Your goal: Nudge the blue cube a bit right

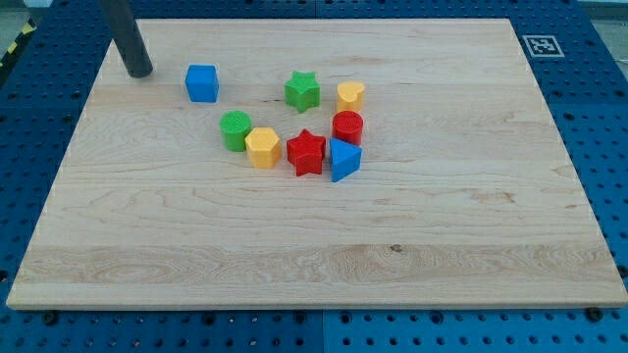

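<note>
The blue cube sits near the wooden board's top-left corner, alone. My tip rests just left of the blue cube, apart from it; this rod has no jaws to part or close. Eight blocks in all: two blue, two green, two yellow, two red. Right of the blue cube: green star, yellow heart. Lower right of it: green cylinder, yellow hexagon, red star, red cylinder, blue triangle.
</note>
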You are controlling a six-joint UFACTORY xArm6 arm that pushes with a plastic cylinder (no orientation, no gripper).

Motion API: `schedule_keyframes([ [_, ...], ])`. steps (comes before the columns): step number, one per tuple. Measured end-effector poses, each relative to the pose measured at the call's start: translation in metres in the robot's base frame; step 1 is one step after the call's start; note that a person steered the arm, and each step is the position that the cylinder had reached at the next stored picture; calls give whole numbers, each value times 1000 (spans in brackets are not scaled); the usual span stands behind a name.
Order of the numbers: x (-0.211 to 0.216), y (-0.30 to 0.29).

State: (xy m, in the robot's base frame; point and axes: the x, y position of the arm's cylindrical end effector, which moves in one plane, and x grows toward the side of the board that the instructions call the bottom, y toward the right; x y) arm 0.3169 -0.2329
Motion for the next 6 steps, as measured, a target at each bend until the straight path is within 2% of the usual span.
schedule_keyframes([
  [2,4,46],
  [4,42,58],
  [6,39,57],
])
